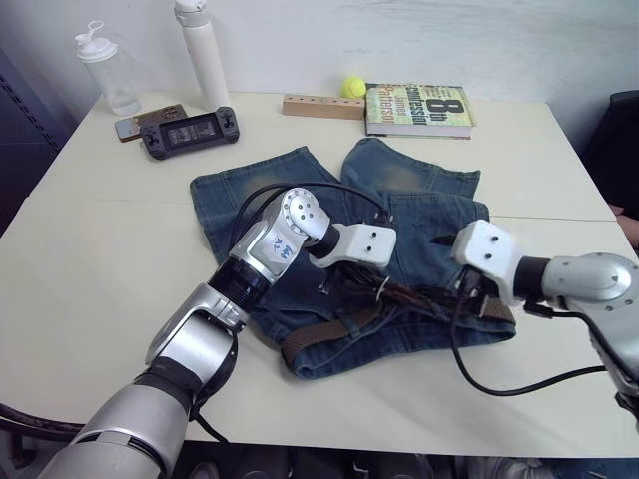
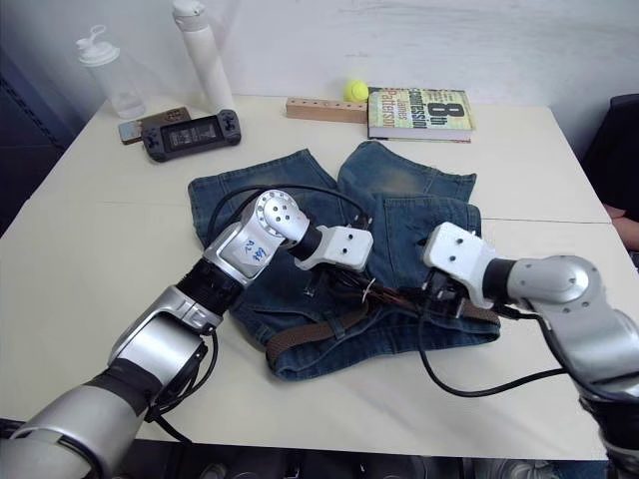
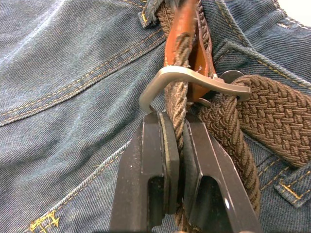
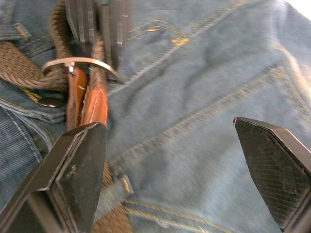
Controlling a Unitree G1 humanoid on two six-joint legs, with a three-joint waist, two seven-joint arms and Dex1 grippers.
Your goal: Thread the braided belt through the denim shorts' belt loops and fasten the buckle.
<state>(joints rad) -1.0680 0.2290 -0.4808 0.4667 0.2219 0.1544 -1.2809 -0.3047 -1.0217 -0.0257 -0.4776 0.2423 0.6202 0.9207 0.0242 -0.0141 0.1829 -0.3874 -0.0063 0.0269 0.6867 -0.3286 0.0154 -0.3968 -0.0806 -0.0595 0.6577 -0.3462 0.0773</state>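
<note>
Faded blue denim shorts [image 1: 399, 215] spread mid-table, brown braided belt [image 1: 324, 334] along the waistband toward the near edge. Left end effector [image 3: 177, 145] clamped on the braid just behind the silver rectangular buckle [image 3: 194, 80]; right end effector [image 4: 170, 160] spread wide, empty. Threading seemingly largely done, fastening left

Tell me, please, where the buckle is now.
The buckle lies on the shorts at the waistband, between the two grippers; the left gripper pinches the belt just beside it.
</note>
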